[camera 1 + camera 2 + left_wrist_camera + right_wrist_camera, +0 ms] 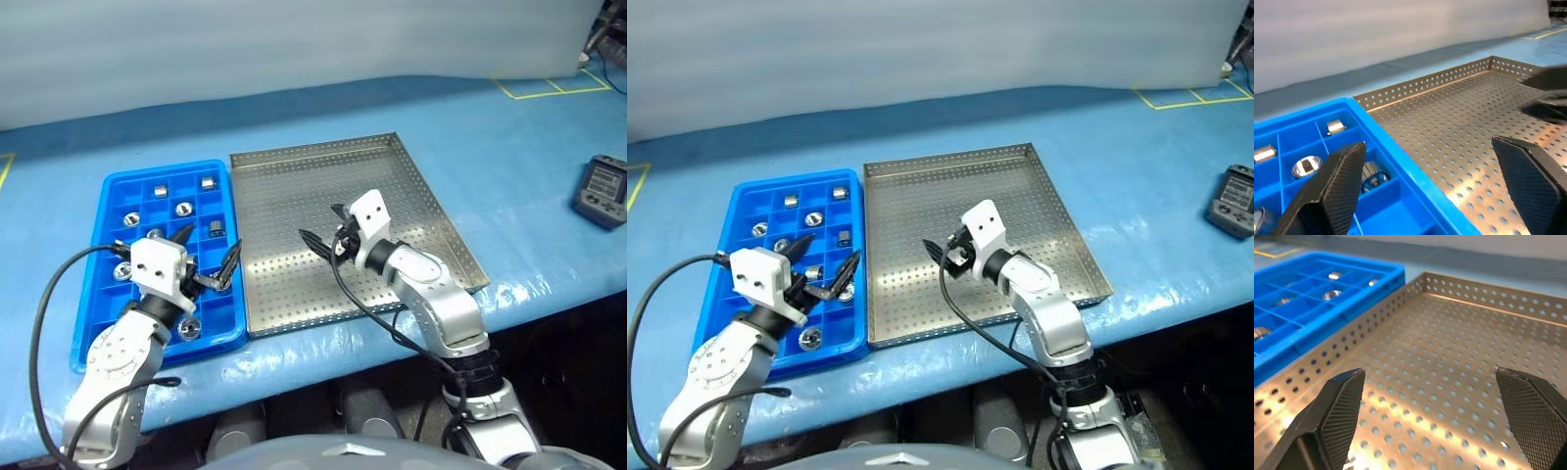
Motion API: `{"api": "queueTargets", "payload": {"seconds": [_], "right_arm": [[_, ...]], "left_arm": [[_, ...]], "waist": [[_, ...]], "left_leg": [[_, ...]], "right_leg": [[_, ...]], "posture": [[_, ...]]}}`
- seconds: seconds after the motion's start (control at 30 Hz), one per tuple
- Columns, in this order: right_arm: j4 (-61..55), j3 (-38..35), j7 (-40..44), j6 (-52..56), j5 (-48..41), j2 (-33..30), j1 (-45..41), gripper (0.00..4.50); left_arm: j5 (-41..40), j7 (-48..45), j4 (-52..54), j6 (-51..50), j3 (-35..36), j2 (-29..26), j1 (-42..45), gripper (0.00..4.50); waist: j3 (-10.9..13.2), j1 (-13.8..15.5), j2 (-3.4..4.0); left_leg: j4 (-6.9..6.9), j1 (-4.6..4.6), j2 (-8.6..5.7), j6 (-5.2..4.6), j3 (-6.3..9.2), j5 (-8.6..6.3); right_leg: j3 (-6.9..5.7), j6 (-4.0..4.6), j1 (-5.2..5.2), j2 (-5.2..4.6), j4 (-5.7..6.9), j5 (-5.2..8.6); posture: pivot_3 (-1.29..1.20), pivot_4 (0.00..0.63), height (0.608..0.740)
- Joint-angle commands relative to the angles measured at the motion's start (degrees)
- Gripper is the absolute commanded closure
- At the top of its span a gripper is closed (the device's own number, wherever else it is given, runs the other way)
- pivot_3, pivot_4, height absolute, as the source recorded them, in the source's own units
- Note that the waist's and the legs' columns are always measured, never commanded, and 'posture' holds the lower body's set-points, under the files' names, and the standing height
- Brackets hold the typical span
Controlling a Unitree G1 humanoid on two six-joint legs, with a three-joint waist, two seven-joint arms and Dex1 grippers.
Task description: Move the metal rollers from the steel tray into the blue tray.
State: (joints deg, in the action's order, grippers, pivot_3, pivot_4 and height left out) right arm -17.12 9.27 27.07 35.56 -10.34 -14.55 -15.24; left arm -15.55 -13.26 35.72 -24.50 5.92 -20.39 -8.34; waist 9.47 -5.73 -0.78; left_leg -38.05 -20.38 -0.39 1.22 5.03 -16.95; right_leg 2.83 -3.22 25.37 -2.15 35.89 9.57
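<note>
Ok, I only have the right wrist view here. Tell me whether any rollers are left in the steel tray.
Observer: None that I can see. In the head views the steel tray shows bare perforated floor all over.
Operator: Say where the left gripper is.
Observer: The left gripper hovers open over the near right part of the blue tray.
Operator: Give me the roller spread in the blue tray.
Observer: The metal rollers sit in separate compartments, some near the far rim, others nearer, around the left gripper.
Operator: Report anything else on the table.
Observer: A small dark device lies far right.
</note>
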Motion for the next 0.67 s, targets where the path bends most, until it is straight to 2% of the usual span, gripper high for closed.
{"api": "queueTargets", "payload": {"seconds": [0.03, 0.27, 0.67], "right_arm": [[-4.6, -0.8, 0.2, 1.8, -0.7, -2.0, 1.1, 0.02], [-7.9, 0.8, 0.3, 4.9, -1.0, -4.4, 4.5, 0.02], [-10.4, 3.0, -2.2, 6.0, -1.1, -2.5, 7.5, 0.02]], "left_arm": [[1.6, 1.7, -1.1, -2.1, 0.0, 0.3, 2.4, 0.00], [2.2, 3.6, -2.7, -5.1, 0.4, 1.9, 5.2, 0.00], [3.4, 4.4, -1.1, -6.6, -0.4, 3.3, -0.3, 0.00]], "waist": [[0.0, -1.1, 0.00], [0.0, -2.4, -0.01], [0.0, -2.5, -0.02]], "left_leg": [[0.00, 0.01, 0.00, 0.00, -0.01, 0.00], [-0.02, 0.03, 0.00, -0.01, -0.04, 0.00], [-0.05, 0.04, 0.00, -0.01, -0.08, 0.00]], "right_leg": [[0.01, -0.02, -0.01, 0.00, -0.01, -0.01], [0.09, -0.27, -0.01, 0.03, 0.00, -0.16], [0.14, -0.28, -0.01, 0.03, 0.00, -0.16]], "posture": [[-0.17, 0.150, 0.740], [-0.18, 0.150, 0.740], [-0.14, 0.150, 0.740]]}}
